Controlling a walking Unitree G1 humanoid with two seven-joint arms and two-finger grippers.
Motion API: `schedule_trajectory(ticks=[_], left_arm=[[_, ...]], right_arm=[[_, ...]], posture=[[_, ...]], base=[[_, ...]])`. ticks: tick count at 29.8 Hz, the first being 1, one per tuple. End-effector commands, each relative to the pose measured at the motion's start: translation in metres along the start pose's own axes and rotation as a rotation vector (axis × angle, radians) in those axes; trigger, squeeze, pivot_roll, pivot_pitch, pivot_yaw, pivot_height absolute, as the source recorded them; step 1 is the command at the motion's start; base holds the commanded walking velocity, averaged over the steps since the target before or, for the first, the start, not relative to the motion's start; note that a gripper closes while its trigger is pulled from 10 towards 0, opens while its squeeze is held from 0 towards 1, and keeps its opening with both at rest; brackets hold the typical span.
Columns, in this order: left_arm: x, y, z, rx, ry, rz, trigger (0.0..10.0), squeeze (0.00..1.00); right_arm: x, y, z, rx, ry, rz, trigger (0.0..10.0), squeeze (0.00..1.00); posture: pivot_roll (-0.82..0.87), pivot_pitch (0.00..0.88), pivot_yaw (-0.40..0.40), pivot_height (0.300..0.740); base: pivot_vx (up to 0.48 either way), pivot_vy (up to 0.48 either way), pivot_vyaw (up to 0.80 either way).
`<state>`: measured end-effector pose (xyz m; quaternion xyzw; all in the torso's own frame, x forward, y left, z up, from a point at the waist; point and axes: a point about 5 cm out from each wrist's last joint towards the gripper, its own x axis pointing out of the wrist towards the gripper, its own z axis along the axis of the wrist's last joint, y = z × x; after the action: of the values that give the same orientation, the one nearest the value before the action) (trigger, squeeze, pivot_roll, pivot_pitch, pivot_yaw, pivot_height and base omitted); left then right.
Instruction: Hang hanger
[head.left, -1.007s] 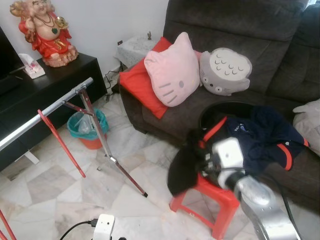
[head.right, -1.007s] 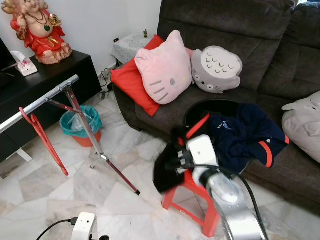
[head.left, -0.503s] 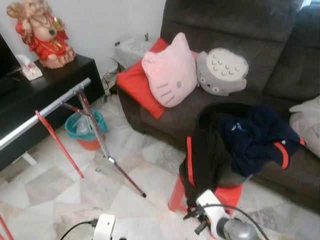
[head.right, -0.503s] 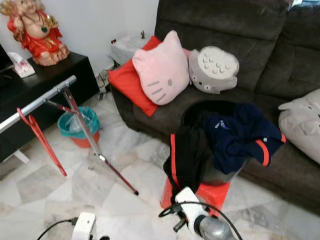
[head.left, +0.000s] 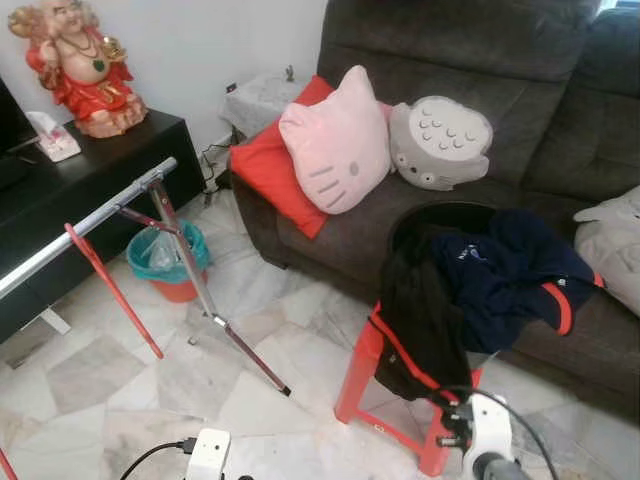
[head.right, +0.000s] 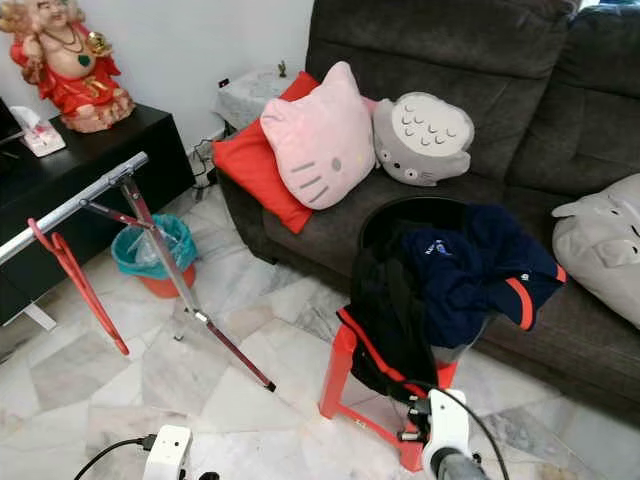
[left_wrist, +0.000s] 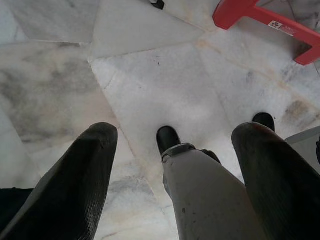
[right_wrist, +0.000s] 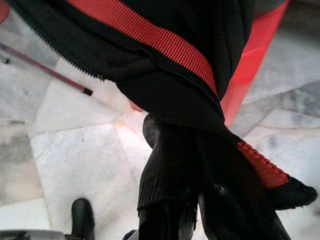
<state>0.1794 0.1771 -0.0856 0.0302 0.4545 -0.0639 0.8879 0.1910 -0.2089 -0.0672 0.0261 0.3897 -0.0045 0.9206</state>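
Observation:
A red hanger (head.left: 108, 288) hangs on the silver rail (head.left: 88, 224) of a drying rack at the left. A black garment with a red stripe (head.left: 412, 318) droops off a red stool (head.left: 362, 372) in front of the sofa, beside a navy garment (head.left: 512, 272). My right gripper (head.left: 447, 408) is low at the stool's near right corner, shut on the black garment's hem (right_wrist: 175, 95), which covers its fingers in the right wrist view. My left gripper (left_wrist: 175, 132) hangs open over the marble floor with nothing between its fingers (left_wrist: 75, 187).
A dark sofa (head.left: 560, 120) holds a pink cat cushion (head.left: 335, 140), a grey cushion (head.left: 440, 140) and a red pillow. A teal bin (head.left: 165, 260) stands under the rack's leg (head.left: 245, 350). A black cabinet (head.left: 90, 170) carries a red statue. My left gripper's white housing hangs over the floor.
My right arm has dropped from in front of the stool to the lower right, pulling the black garment's hem down with it. The camera shifted slightly.

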Motion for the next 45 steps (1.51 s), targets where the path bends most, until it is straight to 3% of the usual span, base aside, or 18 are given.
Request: schedule_trajectory(ticks=[1, 5, 8, 12, 19, 27, 37, 41, 42, 43, 45], left_arm=[[-0.001, 0.002, -0.003, 0.026, 0.021, 0.005, 10.0, 0.00], [-0.001, 0.002, -0.003, 0.028, 0.023, 0.002, 10.0, 0.00], [-0.001, 0.001, -0.003, 0.027, 0.025, 0.000, 10.0, 0.00], [0.000, 0.001, -0.003, 0.030, 0.028, -0.001, 10.0, 0.00], [-0.001, 0.001, -0.003, 0.031, 0.030, 0.000, 10.0, 0.00], [0.000, 0.001, -0.003, 0.034, 0.030, -0.001, 10.0, 0.00], [0.000, 0.001, -0.003, 0.029, 0.027, -0.002, 10.0, 0.00], [-0.001, 0.001, -0.003, 0.029, 0.027, -0.002, 10.0, 0.00], [-0.001, 0.001, -0.003, 0.028, 0.027, -0.003, 10.0, 0.00], [-0.001, 0.001, -0.003, 0.028, 0.027, -0.004, 10.0, 0.00], [-0.001, 0.001, -0.003, 0.028, 0.027, -0.004, 10.0, 0.00]], right_arm=[[-0.001, 0.003, -0.008, -0.004, 0.025, 0.002, 10.0, 0.00], [-0.003, -0.001, -0.023, -0.056, 0.104, -0.038, 10.0, 0.00], [-0.011, -0.001, -0.050, -0.137, 0.236, -0.049, 10.0, 0.00], [-0.021, 0.003, -0.076, -0.143, 0.337, -0.035, 10.0, 0.00], [-0.032, 0.011, -0.102, -0.128, 0.436, -0.031, 10.0, 0.00], [-0.025, 0.015, -0.092, -0.198, 0.464, -0.021, 10.0, 0.00], [-0.009, 0.020, -0.064, -0.167, 0.389, -0.062, 10.0, 0.00], [-0.006, 0.010, -0.051, -0.131, 0.315, -0.163, 10.0, 0.00], [-0.009, -0.003, -0.052, -0.124, 0.289, -0.218, 10.0, 0.00], [-0.016, -0.014, -0.059, -0.115, 0.280, -0.258, 10.0, 0.00], [-0.024, -0.021, -0.071, -0.089, 0.280, -0.289, 10.0, 0.00]], posture=[[-0.07, 0.005, 0.058, 0.740], [-0.07, 0.006, 0.057, 0.740], [-0.07, 0.007, 0.055, 0.740], [-0.07, 0.007, 0.055, 0.740], [-0.07, 0.010, 0.056, 0.740], [-0.07, 0.009, 0.056, 0.740], [-0.07, 0.009, 0.056, 0.740], [-0.07, 0.009, 0.057, 0.740], [-0.07, 0.009, 0.058, 0.740], [-0.07, 0.010, 0.057, 0.740], [-0.07, 0.010, 0.057, 0.740]], base=[[0.000, 0.000, 0.00], [0.000, 0.000, 0.00], [0.000, 0.000, 0.00], [0.000, 0.000, 0.00], [0.000, 0.000, 0.00], [0.000, 0.000, 0.00], [0.000, 0.000, 0.00], [0.000, 0.000, 0.00], [0.000, 0.000, 0.00], [0.000, 0.000, 0.00], [0.000, 0.000, 0.00]])
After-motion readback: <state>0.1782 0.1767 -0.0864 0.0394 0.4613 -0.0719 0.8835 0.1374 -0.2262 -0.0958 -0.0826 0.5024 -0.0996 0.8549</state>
